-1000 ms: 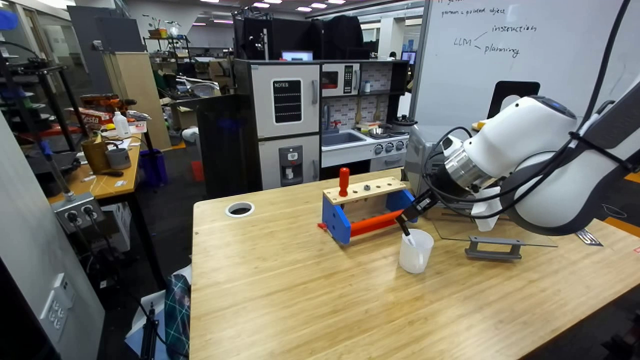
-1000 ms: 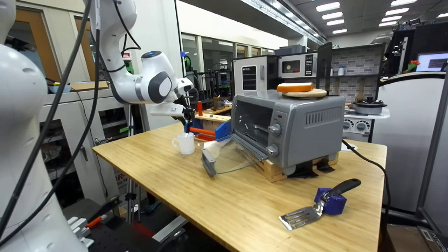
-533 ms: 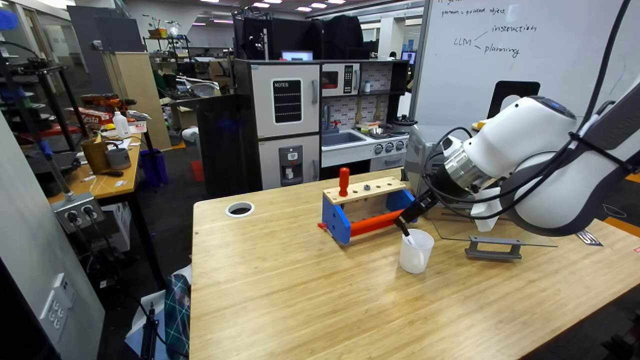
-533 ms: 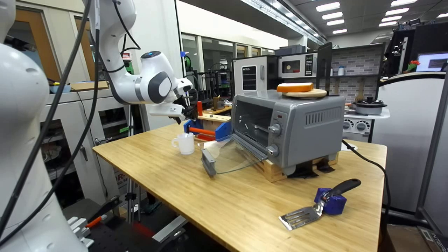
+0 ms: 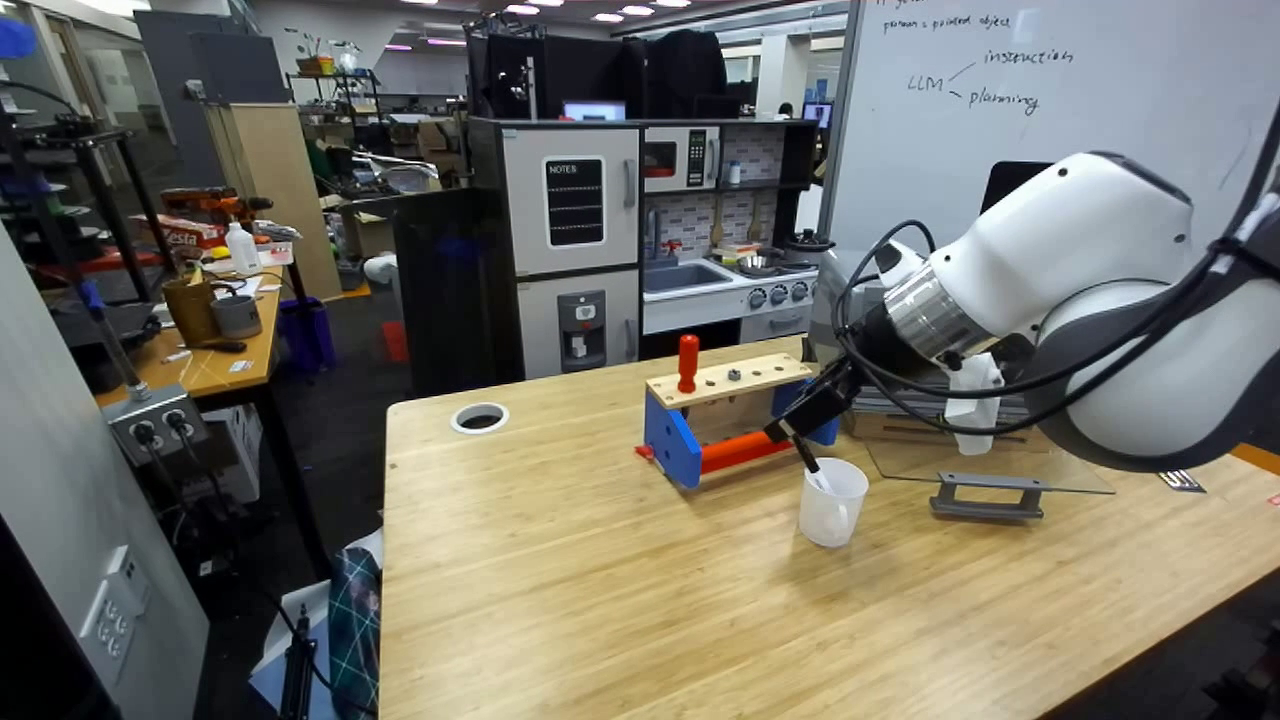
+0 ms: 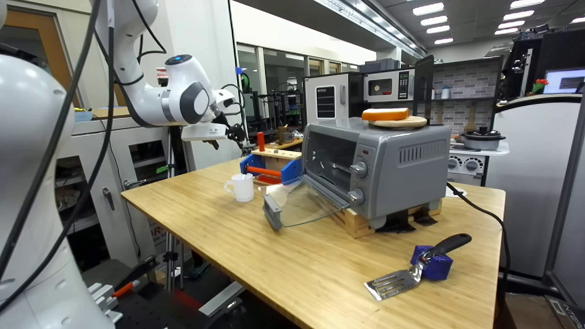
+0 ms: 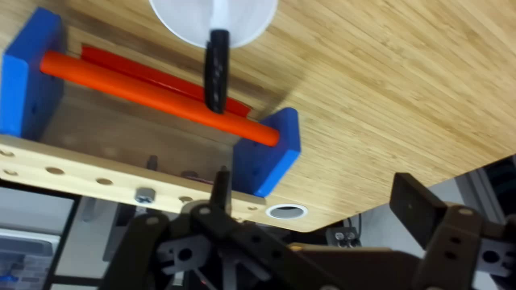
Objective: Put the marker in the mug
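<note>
We find the gripper spread wide, hovering near the upper end of the marker; the wrist view shows a gap between its fingers and the marker. We record the marker in the mug: white end inside, black end out above the rim, the whole tilted toward the gripper in an exterior view. The mug stands upright on the desk, well in from the edges. Near it, apart, we note a toy workbench with blue ends and a red rod. In an exterior view, a white-ringed hole lies by the desk's far left corner. We observe a toaster oven, its glass door lowered over the desk. On its top a wooden board carries an orange-and-white block. In an exterior view, we see a spatula propped on a purple block near the desk's right edge.
</note>
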Action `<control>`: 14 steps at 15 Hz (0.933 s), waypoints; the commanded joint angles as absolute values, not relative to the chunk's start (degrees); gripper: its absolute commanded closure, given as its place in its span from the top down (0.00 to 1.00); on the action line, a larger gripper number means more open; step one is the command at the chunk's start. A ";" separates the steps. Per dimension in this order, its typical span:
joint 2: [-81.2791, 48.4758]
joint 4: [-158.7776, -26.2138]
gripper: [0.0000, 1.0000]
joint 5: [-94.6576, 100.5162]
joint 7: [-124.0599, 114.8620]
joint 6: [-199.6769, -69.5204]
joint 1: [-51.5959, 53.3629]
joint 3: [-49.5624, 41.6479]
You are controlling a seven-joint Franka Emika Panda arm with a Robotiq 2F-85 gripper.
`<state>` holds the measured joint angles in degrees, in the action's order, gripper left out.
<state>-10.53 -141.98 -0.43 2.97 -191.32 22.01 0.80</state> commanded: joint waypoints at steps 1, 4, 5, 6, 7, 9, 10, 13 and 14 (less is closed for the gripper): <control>-3.19 -147.06 1.00 -0.49 7.35 -191.18 27.92 -2.15; 1.48 -151.49 1.00 -2.05 11.00 -192.13 29.99 -3.08; 2.59 -152.95 1.00 -2.64 12.20 -192.43 29.40 -2.68; 3.57 -154.47 1.00 -3.47 13.70 -192.86 28.42 -1.94; 4.49 -156.05 1.00 -4.46 14.81 -193.62 27.51 -0.85; 6.05 -159.21 1.00 -9.44 17.27 -195.81 25.98 2.12; 6.74 -160.97 1.00 -13.51 18.30 -197.59 25.69 4.27; 5.80 -161.30 1.00 -15.70 17.12 -198.02 27.54 4.68; 6.00 -161.62 1.00 -16.94 17.18 -198.23 27.53 5.67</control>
<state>6.00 -161.62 -16.95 17.18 -198.23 27.53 5.68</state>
